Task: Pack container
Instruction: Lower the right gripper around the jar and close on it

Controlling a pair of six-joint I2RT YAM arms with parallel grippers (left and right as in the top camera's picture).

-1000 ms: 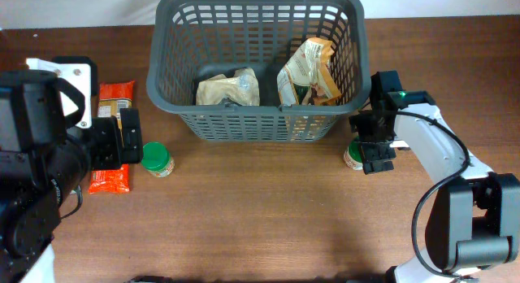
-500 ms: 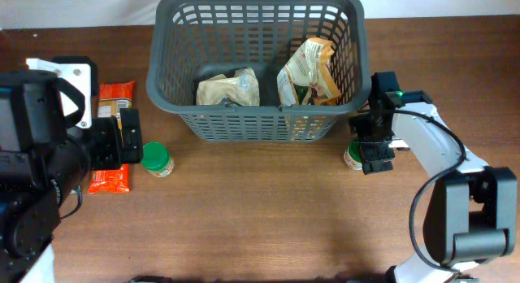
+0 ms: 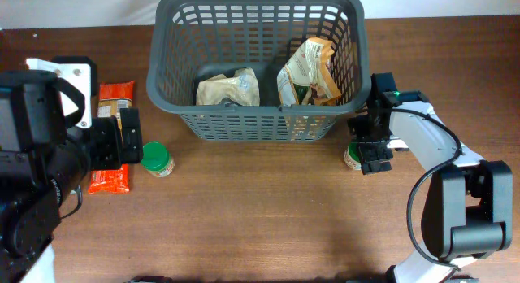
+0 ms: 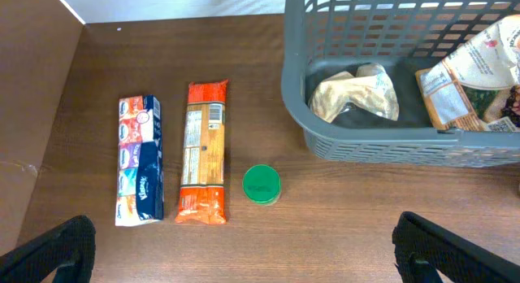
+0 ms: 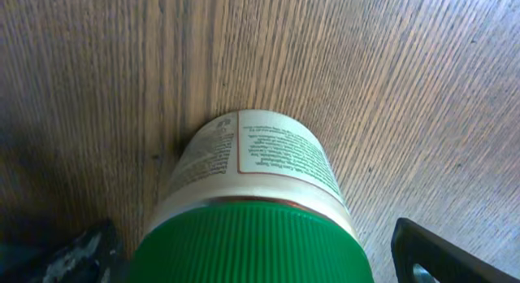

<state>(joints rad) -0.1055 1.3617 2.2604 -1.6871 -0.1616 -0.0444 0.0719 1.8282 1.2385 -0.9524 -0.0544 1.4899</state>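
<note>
Beside the basket's right wall, the right gripper (image 3: 368, 146) is poised directly over a green-lidded jar (image 3: 352, 158). Its jaws are spread as wide as they go and have hold of nothing. The wrist view shows why: the jar (image 5: 260, 165) stands upright on the wooden table (image 3: 268, 218), one finger either side of it and not yet touching. That looks like a line-up for a pinch across the lid.

The container (image 3: 244, 127), a dark grey slotted shopping basket, sits at the back centre of the table. It already holds a beige bag (image 3: 227, 89) lying flat on its base. A printed pouch (image 3: 309, 71) leans against its right wall.

Over on the left, the left gripper (image 3: 123, 137) hangs high, also fully open and empty, looking down on what is left to pack. A second green-lidded jar (image 4: 261, 185) stands just beside an orange packet (image 4: 203, 163), with a tissue pack (image 4: 140, 158) next to that. My read is that this arm is simply waiting its turn.

Compared with a second ago, very little has changed. The right gripper has stayed over the jar and its forearm has swung a touch. Both pairs of jaws are as wide as they were. The groceries, the basket and the left arm haven't budged.
</note>
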